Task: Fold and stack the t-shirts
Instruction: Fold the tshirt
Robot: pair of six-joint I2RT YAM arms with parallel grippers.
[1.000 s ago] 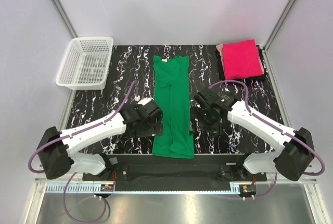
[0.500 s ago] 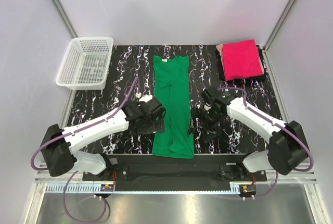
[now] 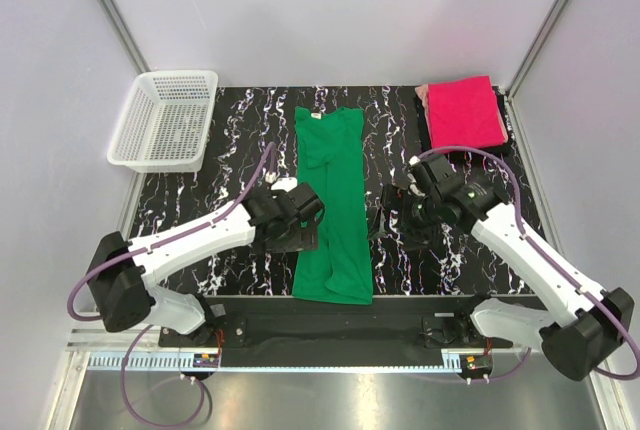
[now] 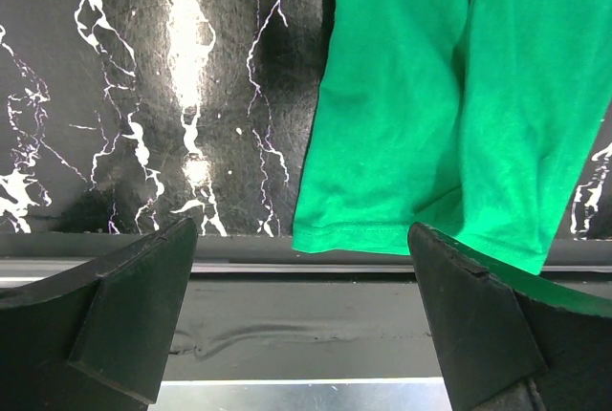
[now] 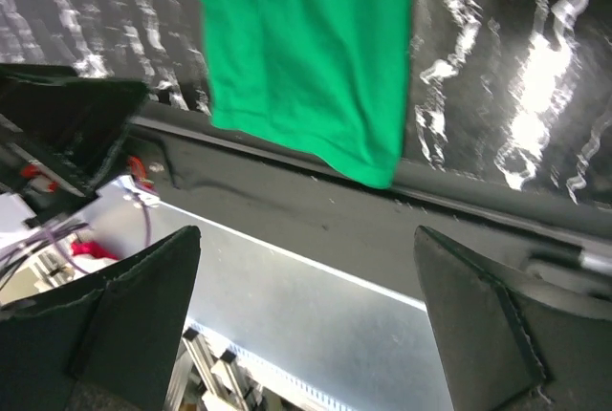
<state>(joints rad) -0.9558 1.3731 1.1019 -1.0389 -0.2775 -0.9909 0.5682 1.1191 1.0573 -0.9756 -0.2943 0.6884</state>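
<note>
A bright green t-shirt (image 3: 333,200) lies folded lengthwise into a long strip down the middle of the black marbled table, neck label at the far end, hem at the near edge. A hot pink t-shirt (image 3: 464,112) sits folded at the back right. My left gripper (image 3: 293,233) hovers open just left of the green strip; its wrist view shows the green hem (image 4: 430,143) beyond the spread left gripper (image 4: 306,335). My right gripper (image 3: 397,220) is open just right of the strip, nothing between its fingers (image 5: 488,335), with the green hem (image 5: 306,57) ahead.
A white mesh basket (image 3: 165,120) stands at the back left. The pink shirt rests on a dark layer (image 3: 470,148). The table's near edge is a dark rail (image 3: 340,320), with a metal ledge below. Grey walls enclose three sides.
The right arm has swung its elbow outward and its gripper drifted slightly right and back. The left gripper edged a little up and back. Both shirts lie unmoved.
</note>
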